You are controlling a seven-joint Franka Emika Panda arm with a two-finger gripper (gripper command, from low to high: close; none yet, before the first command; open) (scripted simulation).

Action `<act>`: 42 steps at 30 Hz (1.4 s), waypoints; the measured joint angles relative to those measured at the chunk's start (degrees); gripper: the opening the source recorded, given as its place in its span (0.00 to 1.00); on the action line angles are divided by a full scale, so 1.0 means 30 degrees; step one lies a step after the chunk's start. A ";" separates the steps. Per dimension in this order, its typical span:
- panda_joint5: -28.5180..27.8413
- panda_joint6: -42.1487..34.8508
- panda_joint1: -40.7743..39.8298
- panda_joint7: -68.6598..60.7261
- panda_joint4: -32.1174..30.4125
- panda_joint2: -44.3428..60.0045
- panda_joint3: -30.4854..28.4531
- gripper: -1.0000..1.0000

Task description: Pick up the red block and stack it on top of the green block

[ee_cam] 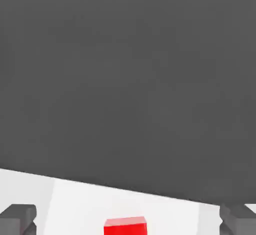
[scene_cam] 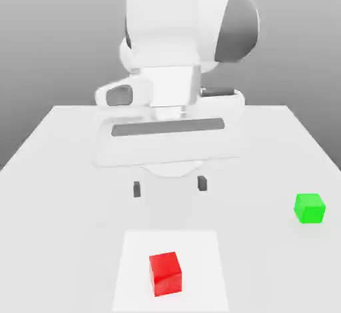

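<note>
The red block [scene_cam: 165,273] sits on a paler square patch [scene_cam: 133,272] of the white table [scene_cam: 53,172], close to the near edge in the exterior view. It is free, with nothing touching it. The green block [scene_cam: 310,208] rests on the table well apart from it, off toward the exterior view's right and a bit farther back. The gripper [scene_cam: 169,186] hangs above the table behind the red block, its two dark fingers [scene_cam: 136,189] spread wide and empty. From the hand view the red block [ee_cam: 125,226] shows between the two finger tips [ee_cam: 17,218], with clear space on both sides. The big white arm [scene_cam: 180,32] rises behind, over the middle of the table.
</note>
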 joint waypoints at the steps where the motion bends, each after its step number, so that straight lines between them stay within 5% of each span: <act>1: -0.0035 0.0320 -0.0009 -0.0175 -0.0218 0.0688 -0.0006 0.50; 10: 0.0248 0.4494 -0.0455 -0.1236 -0.0593 0.6894 0.0455 0.50; 11: 0.0318 0.4804 -0.0510 -0.1287 -0.0541 0.7259 0.0525 0.00; 18: 0.0249 0.4729 -0.0515 -0.1226 -0.0553 0.7185 0.0521 0.00; 24: -0.0458 0.1801 -0.0070 -0.0636 -0.1151 0.3651 0.0515 0.00; 36: -0.0093 0.0323 1.0568 0.1029 -0.3136 0.0136 0.6795 0.00; 42: -0.2473 0.3001 1.1692 0.2992 -0.3245 0.2810 0.6326 0.00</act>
